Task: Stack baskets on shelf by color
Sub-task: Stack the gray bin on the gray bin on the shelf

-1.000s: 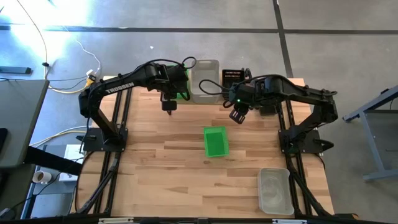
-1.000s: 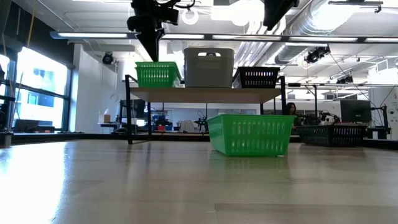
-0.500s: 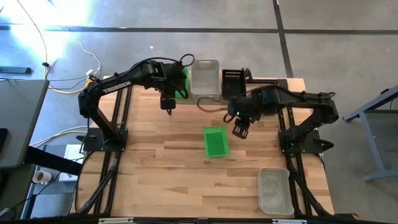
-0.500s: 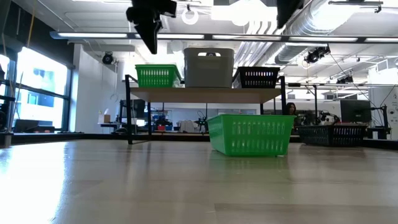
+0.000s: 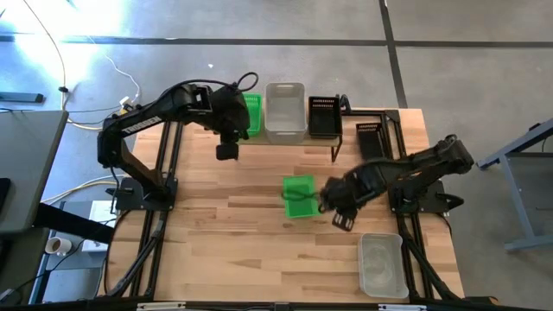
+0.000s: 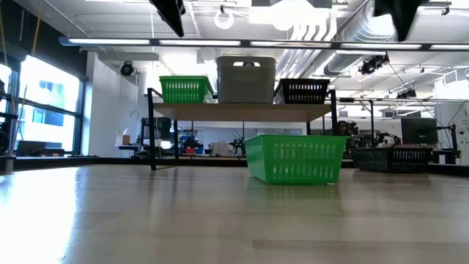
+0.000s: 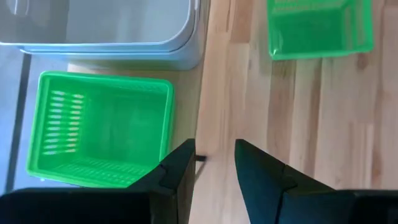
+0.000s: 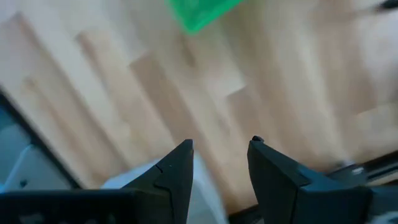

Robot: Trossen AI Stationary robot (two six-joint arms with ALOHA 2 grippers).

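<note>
- High view: left claw (image 5: 226, 151) empty, fingers apart, by the low wood-topped shelf (image 5: 341, 140) with green, whitish-grey and black stacks; right claw (image 5: 341, 216) open, beside the loose bright green perforated plastic basket (image 5: 299, 196) mid-tabletop (image 5: 216, 233); translucent whitish-grey plastic basket (image 5: 381, 264) near the front right corner
- Low view: green basket (image 6: 294, 158) upright in front of shelf (image 6: 242, 111)
- Left wrist view: shelf's green basket stack (image 7: 99, 129) below
- Right wrist view: fingers (image 8: 177, 168) spread, holding nothing
- Basket likely light, thin, flexy, a bit slippery; pinch one long rim wall
</note>
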